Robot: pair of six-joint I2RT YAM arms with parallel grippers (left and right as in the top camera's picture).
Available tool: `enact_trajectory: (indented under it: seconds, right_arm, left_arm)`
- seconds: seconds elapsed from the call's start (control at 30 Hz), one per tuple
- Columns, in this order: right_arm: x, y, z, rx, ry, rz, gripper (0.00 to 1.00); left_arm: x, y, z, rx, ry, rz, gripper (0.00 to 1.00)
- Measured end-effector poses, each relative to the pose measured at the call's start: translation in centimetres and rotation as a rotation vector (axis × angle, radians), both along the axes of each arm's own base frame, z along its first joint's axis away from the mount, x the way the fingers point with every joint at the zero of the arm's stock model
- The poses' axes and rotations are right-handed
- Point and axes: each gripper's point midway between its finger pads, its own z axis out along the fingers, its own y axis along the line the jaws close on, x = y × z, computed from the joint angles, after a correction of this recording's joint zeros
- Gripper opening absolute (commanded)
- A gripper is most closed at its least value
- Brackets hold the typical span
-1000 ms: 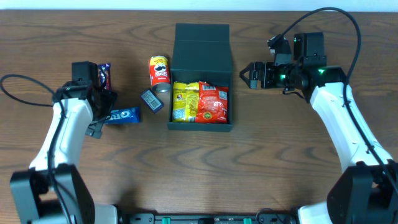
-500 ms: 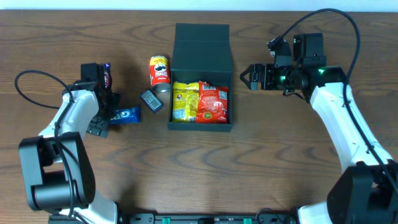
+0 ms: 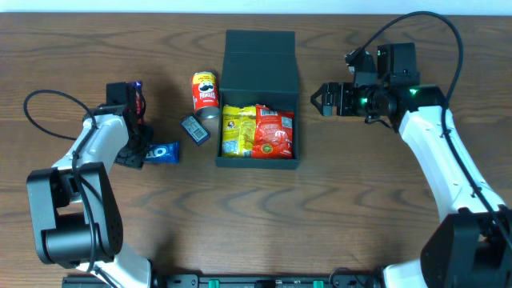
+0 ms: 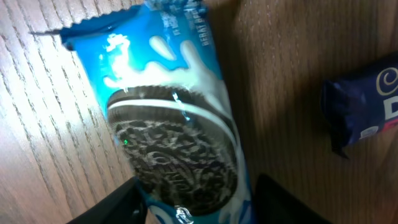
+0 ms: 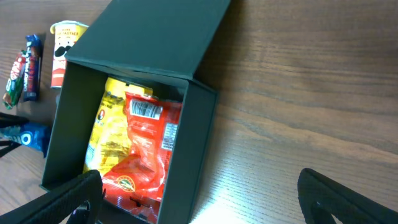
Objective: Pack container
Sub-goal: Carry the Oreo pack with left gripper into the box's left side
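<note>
Down at the left gripper [image 4: 198, 186], the two dark fingers [image 4: 118, 205] stand either side of a blue glossy foil biscuit packet [image 4: 174, 124] printed with a black sandwich cookie. They sit close against its edges, but I cannot tell whether they pinch it yet. The packet lies flat on the brown wooden table [image 3: 160, 224], well to the left of the dark teal-black matte square container [image 3: 258, 163]. A dark purple wrapped chocolate bar [image 4: 367, 112] lies near it, on the side farther from the container.

The right gripper [image 3: 320, 98] hangs just to the right of the container, its fingers spread wide and holding nothing.

The container sits mid-table with its hinged flap lid [image 3: 260, 52] thrown back. A yellow crinkled snack bag [image 3: 237, 128] and a red one [image 3: 274, 132] already lie inside it. Left of the container lie a small red crisp can [image 3: 205, 92] and a small dark blue-grey packet [image 3: 194, 129].

By my reading, the step in hand is picking up the biscuit packet. The next move calls for a firm pinch across its width, a clean lift, then a carry rightward over the container's open top.
</note>
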Motion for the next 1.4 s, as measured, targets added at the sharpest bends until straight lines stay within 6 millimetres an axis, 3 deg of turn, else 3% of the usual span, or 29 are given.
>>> enact_trajectory:
  seconds: [0.27, 0.47, 0.6, 0.67, 0.83, 0.97, 1.13, 1.2, 1.3, 1.4]
  right_arm:
    - [0.0, 0.0, 0.0, 0.000, 0.000, 0.000, 0.99]
    - [0.0, 0.0, 0.0, 0.000, 0.000, 0.000, 0.99]
    - [0.0, 0.0, 0.0, 0.000, 0.000, -0.001, 0.99]
    - [0.0, -0.1, 0.0, -0.004, 0.000, -0.003, 0.99]
    - [0.4, -2.2, -0.3, -0.022, 0.019, -0.083, 0.99]
    - [0.7, -5.6, -0.6, -0.018, 0.045, -0.194, 0.99]
    - [0.6, -8.4, -0.8, -0.015, 0.070, -0.277, 0.99]
    - [0.4, -8.7, -0.9, -0.012, 0.082, -0.288, 0.99]
    - [0.1, -8.7, -1.1, -0.011, 0.100, -0.291, 0.99]
    - [0.1, -8.7, -1.1, -0.012, 0.101, -0.291, 0.99]
  left_arm:
    - [0.1, 0.0, 0.0, 0.003, 0.003, -0.050, 0.36]
    - [0.2, -0.1, 0.1, 0.009, 0.011, -0.153, 0.10]
    - [-0.1, -0.5, 0.7, -0.005, 0.044, -0.227, 0.06]
    - [0.6, -0.6, 1.5, -0.009, 0.032, -0.262, 0.06]
    - [5.7, -1.8, 5.7, 0.008, -0.115, -0.465, 0.06]
    - [9.5, -6.2, 9.6, 0.039, -0.241, -0.783, 0.06]
    - [11.7, -14.8, 13.4, 0.095, -0.399, -1.222, 0.06]
    - [11.2, -19.0, 14.0, 0.113, -0.438, -1.415, 0.06]
    - [9.1, -23.5, 13.8, 0.112, -0.440, -1.645, 0.06]
    - [7.0, -25.4, 13.2, 0.087, -0.401, -1.761, 0.06]
